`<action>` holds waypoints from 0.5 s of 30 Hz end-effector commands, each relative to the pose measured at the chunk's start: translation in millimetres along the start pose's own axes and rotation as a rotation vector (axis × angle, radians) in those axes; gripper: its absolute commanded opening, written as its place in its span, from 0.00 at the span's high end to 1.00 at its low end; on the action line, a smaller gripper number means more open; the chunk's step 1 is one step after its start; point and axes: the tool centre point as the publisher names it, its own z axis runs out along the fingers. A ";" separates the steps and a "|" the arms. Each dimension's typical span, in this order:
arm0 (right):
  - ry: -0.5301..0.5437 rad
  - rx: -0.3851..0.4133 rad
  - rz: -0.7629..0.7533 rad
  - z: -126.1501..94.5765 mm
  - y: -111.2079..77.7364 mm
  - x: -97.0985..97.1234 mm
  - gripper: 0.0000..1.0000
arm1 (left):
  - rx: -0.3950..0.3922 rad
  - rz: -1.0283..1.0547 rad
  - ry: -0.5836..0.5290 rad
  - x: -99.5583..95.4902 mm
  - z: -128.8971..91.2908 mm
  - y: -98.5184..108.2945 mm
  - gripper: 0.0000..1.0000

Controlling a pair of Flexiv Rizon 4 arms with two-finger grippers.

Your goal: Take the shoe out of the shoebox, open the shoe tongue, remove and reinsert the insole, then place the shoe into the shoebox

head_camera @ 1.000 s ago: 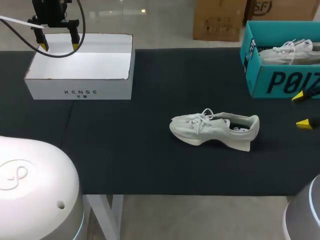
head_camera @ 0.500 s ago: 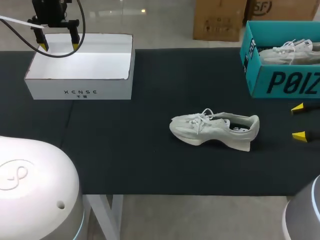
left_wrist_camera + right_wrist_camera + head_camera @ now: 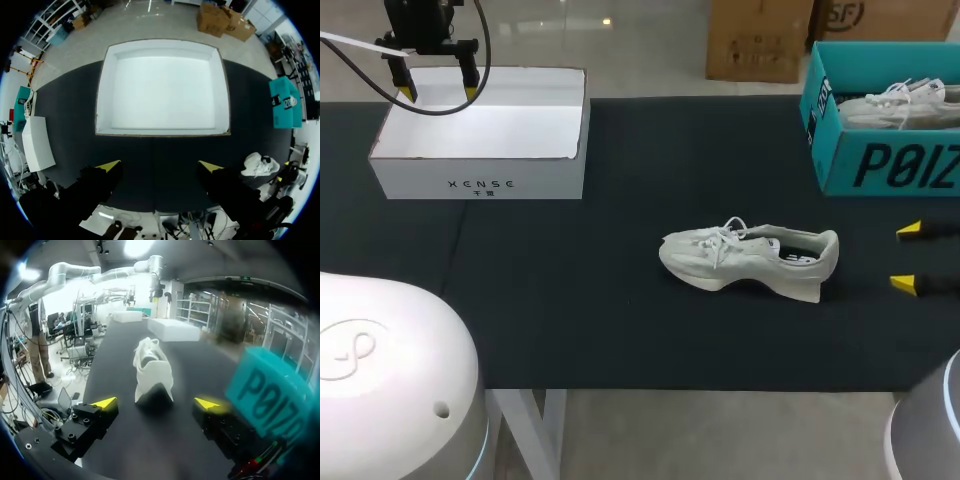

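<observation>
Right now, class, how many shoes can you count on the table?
2: a pale grey lace-up sneaker lying mid-table, and a similar sneaker inside the teal cardboard shoebox at the far right; another may be hidden in there.

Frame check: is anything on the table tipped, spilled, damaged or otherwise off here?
Nothing stands out. The pale grey sneaker stands upright on its sole on the black table top, the open white cardboard shoebox sits level and empty, and the left gripper and right gripper are open, touching nothing.

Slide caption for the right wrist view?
Open right gripper faces the heel of the white shoe on the black table, teal box beside the gripper.
</observation>
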 end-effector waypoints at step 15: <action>0.001 0.012 0.028 15.6 -23.3 -7.2 0.00 | 0.000 0.000 0.000 0.0 0.0 0.0 0.00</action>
